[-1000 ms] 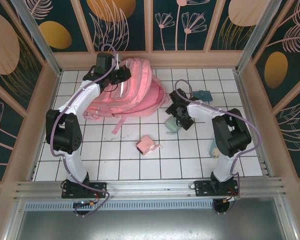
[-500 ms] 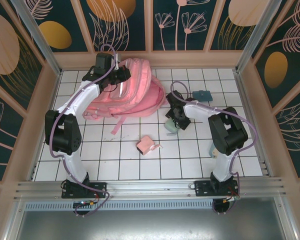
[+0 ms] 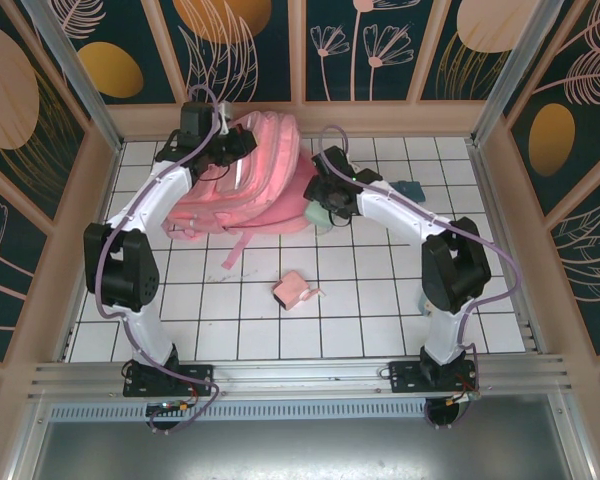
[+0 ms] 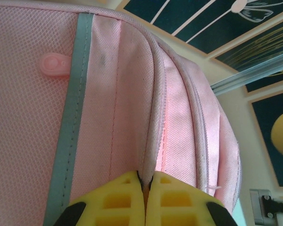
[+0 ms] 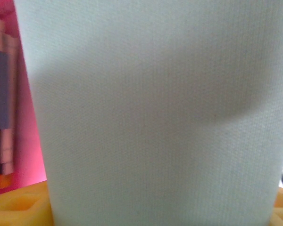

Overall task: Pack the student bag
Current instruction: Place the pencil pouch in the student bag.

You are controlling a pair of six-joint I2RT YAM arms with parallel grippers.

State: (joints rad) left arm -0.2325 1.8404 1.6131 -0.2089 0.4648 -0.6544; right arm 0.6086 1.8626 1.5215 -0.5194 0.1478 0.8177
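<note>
The student bag [image 3: 265,175], a large soft pink backpack, lies at the back of the tiled table. My left gripper [image 3: 242,140] is shut on a seam at the bag's upper edge. In the left wrist view the yellow fingers [image 4: 127,197] pinch that fabric rim [image 4: 151,155] between them. My right gripper [image 3: 320,205] holds a pale green pouch [image 3: 323,217] right against the bag's right side. In the right wrist view the pouch [image 5: 155,117] sits between the yellow fingers [image 5: 19,207], with pink bag fabric [image 5: 26,141] showing at the left.
A small pink box-like pouch [image 3: 293,291] lies on the tiles in the middle. A dark teal flat item [image 3: 410,189] rests at the back right. A pale object [image 3: 426,297] sits beside the right arm. Wooden walls close in the table.
My right gripper closed on the pale green pouch and carried it left and back, up to the bag. The left gripper, still holding the bag's rim, shifted slightly back.
</note>
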